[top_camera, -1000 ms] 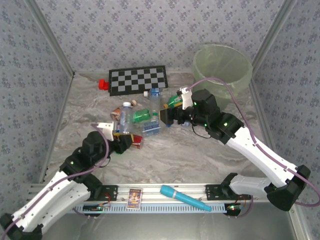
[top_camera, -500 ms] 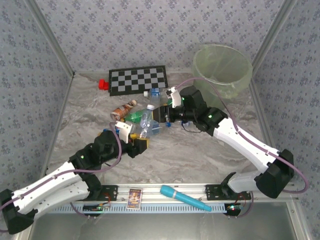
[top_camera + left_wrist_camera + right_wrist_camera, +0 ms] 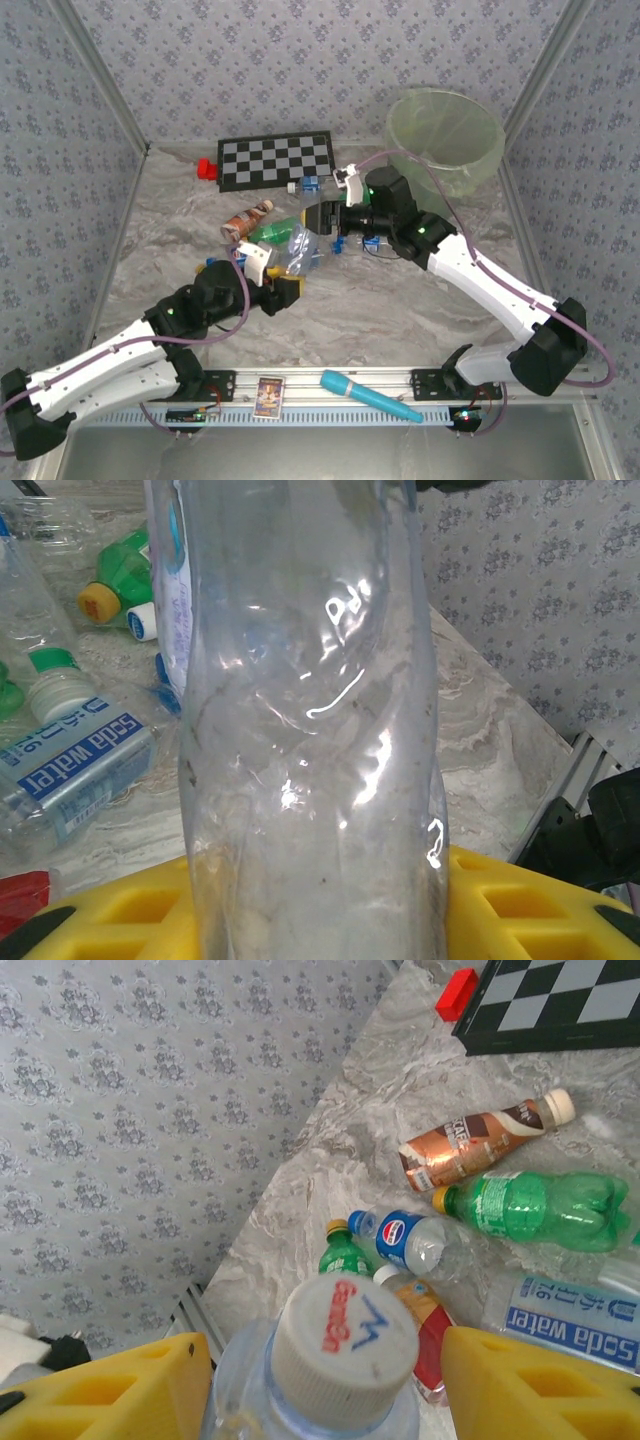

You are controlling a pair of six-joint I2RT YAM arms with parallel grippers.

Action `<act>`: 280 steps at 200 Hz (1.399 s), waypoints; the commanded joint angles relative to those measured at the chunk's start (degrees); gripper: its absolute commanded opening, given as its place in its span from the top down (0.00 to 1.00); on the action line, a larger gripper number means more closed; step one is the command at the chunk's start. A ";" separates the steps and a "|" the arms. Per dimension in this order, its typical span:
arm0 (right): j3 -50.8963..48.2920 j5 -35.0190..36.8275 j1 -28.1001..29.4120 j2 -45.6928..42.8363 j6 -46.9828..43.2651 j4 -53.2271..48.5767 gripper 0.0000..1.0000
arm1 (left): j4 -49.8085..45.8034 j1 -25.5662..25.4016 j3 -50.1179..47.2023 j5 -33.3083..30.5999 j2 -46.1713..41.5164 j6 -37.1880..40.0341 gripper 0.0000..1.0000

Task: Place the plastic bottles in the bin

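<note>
Grippers first: left gripper point(image 3: 287, 280) is clamped on the clear bottle point(image 3: 310, 730), with the yellow pads point(image 3: 520, 900) tight against both sides of its lower body and the bottle running straight away from the wrist camera. Right gripper point(image 3: 322, 222) sits at the other end of what looks like the same bottle. The white cap point(image 3: 345, 1345) is between its yellow fingers point(image 3: 530, 1390), one pad against the shoulder and the other just beside it, so I can't tell if it's actually pinching. In the top view the bottle spans the gap between the two grippers, mid-table, left of the bin point(image 3: 470, 170) and well apart from it. The bin stands upright in the far right corner. Loose bottles lie on the marble table point(image 3: 400, 310) under and beside the right gripper: a brown bottle point(image 3: 480, 1140), a green bottle point(image 3: 540, 1205) just beside it, a blue-label bottle point(image 3: 405, 1240), and a flattened "Soda water" bottle point(image 3: 75, 765). The checkerboard point(image 3: 278, 160) is at the far edge with the red block point(image 3: 207, 168) touching its left end. The turquoise tube point(image 3: 370, 396) lies on the near rail.
</note>
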 commanded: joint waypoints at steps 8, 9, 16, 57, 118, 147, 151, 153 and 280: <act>-0.33 -0.79 -1.11 -0.56 2.51 3.34 0.39 | 2.46 -0.68 2.50 1.04 -0.10 0.96 0.53; -0.33 -0.82 -1.16 -0.52 2.55 3.38 0.39 | 2.46 -0.68 2.50 1.05 -0.12 0.96 0.53; -0.33 -0.92 -1.20 -0.27 2.68 3.34 0.40 | 2.53 -0.73 2.49 1.11 -0.14 0.93 0.53; 0.02 -2.75 -0.44 1.79 2.65 1.99 0.43 | 2.55 -0.86 2.94 0.68 0.03 1.13 0.53; -0.20 -2.33 -0.12 0.53 0.16 -1.16 0.64 | 2.99 -0.86 2.68 0.01 0.35 0.91 0.52; -0.33 -1.44 -1.39 -1.79 0.30 -0.81 0.66 | 2.58 -0.85 2.85 -0.43 0.58 0.78 0.39; -0.33 -1.25 -1.65 -2.17 0.30 -0.89 0.66 | 2.48 -0.86 2.86 -0.59 0.59 0.78 0.34; -0.33 -1.16 -1.82 -2.36 0.30 -0.99 0.67 | 2.40 -0.86 2.86 -0.64 0.55 0.74 0.32; 12.61 5.61 -31.76 -11.61 0.37 -13.45 0.68 | 1.19 -0.86 -1.95 -5.26 -5.37 0.15 0.00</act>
